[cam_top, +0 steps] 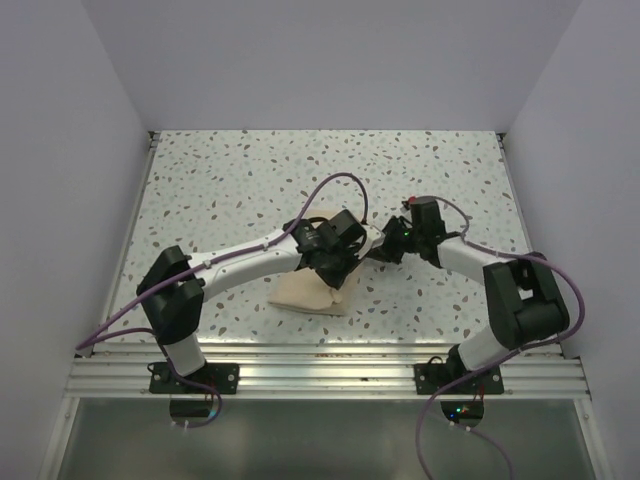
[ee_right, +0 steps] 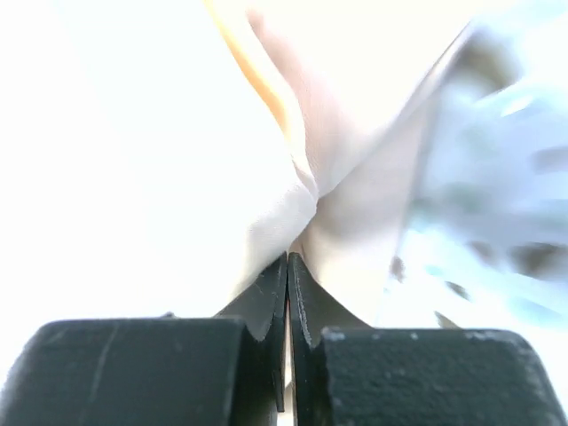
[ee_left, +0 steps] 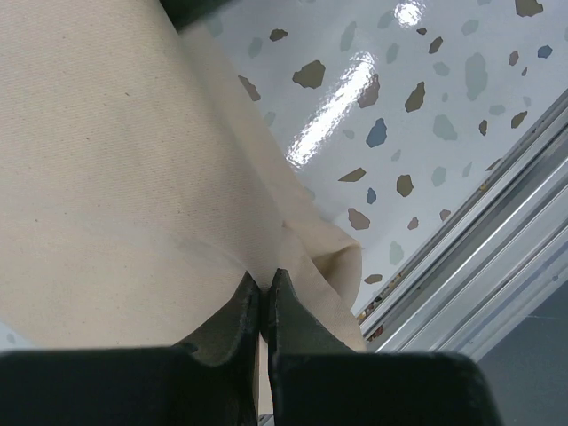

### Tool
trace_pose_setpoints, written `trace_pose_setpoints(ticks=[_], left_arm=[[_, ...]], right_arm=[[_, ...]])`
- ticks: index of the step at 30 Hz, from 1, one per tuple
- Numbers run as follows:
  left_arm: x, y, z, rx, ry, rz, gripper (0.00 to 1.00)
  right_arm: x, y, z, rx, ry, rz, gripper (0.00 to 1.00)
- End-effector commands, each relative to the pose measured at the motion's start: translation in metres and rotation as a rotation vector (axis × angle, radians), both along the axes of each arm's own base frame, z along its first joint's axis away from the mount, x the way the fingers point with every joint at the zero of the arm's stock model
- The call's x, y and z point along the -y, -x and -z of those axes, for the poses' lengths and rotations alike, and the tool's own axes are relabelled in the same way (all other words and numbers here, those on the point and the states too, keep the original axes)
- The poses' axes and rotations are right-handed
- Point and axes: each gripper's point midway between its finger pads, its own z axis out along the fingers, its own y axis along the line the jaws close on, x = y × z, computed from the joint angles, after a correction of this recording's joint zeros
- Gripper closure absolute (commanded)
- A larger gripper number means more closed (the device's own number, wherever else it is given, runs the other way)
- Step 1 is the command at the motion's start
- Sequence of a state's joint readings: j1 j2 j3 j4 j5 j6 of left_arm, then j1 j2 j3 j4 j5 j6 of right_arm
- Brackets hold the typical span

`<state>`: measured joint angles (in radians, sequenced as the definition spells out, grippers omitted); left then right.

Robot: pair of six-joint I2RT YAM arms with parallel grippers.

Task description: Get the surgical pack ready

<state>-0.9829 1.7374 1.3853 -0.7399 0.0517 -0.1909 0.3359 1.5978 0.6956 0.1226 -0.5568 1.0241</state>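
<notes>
Much of the surgical pack [cam_top: 310, 293] is hidden in the overhead view. The left arm [cam_top: 245, 258] reaches across it, and only a folded tan corner shows on the speckled worktop [cam_top: 250, 190], near the front edge and about midway between the two bases. Whatever the cloth wraps cannot be seen in any view.

The right wrist camera is badly washed out by glare. The fabric there reads as white and the worktop beside it as a blur.

The left arm stretches from its base up and to the right, its wrist bent down over the pack. The right arm [cam_top: 470, 262] folds at the elbow and reaches left toward the same spot, so the two wrists nearly meet above the cloth.

The left tool [ee_left: 264, 286] is clenched on a crease of the beige sheet, which drapes away to the worktop beside the metal rail [ee_left: 497, 240]. The right tool [ee_right: 287, 259] is likewise pinched tight, gathered folds of the cloth converging at its tips.
</notes>
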Motion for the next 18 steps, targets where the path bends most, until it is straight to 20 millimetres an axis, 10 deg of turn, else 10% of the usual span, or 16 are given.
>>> trace_pose_setpoints(ticks=[1, 9, 18], left_arm=[[0.018, 0.012, -0.002, -0.04, 0.082, 0.043, 1.0], [0.018, 0.02, 0.008, -0.089, 0.081, 0.039, 0.98], [0.015, 0.012, -0.016, -0.058, 0.154, -0.023, 0.49]], right_arm=[[0.05, 0.009, -0.012, -0.022, 0.174, -0.035, 1.0], [0.061, -0.006, -0.038, 0.049, 0.121, -0.122, 1.0], [0.044, 0.013, -0.034, 0.003, 0.013, -0.143, 1.0]])
